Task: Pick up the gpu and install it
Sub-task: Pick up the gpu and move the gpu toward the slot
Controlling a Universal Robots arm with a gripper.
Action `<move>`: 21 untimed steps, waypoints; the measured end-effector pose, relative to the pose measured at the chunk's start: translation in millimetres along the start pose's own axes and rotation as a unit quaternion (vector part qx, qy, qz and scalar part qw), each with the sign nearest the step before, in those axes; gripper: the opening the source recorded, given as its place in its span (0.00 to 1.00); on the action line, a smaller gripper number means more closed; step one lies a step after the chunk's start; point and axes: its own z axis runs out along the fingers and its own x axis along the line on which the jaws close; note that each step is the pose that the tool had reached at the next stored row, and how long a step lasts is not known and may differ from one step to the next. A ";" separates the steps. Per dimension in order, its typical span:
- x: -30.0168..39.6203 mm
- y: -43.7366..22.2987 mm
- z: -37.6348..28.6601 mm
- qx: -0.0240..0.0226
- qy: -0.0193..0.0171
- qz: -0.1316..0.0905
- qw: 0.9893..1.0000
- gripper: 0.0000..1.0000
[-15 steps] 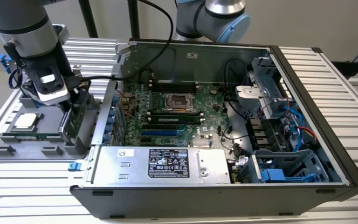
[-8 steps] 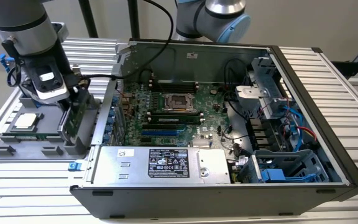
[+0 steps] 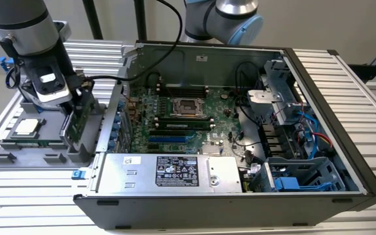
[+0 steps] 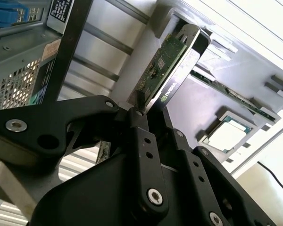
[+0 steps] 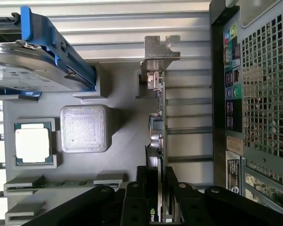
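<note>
Our black gripper (image 5: pixel 155 175) is clenched on the gpu (image 5: pixel 157 117), a small flat green circuit card with a black cooler and silver end bracket, standing edge-up between the jaws. We cannot tell whether it rests in the grey moulded tray (image 5: pixel 127 141). We judge it light, stiff and fragile, so it is best held by its flat faces.

You've got the open computer case (image 3: pixel 227 211) lying on the slatted table (image 3: pixel 31 196), its motherboard (image 3: pixel 175 122) facing up beside the silver power supply (image 3: pixel 168 171). At the exterior view's left, the grey parts tray (image 3: pixel 28 157) holds a processor chip (image 3: pixel 27 127), a memory stick (image 5: pixel 61 183) and a blue-framed hard drive (image 5: pixel 23 70).
</note>
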 end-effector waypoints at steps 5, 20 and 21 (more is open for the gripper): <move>0.0 0.1 -2.0 0.000 0.000 0.000 1.000 0.00; -0.2 0.5 -9.9 0.000 0.000 0.000 1.000 0.00; -0.2 0.5 -10.7 0.000 0.000 0.000 1.000 0.00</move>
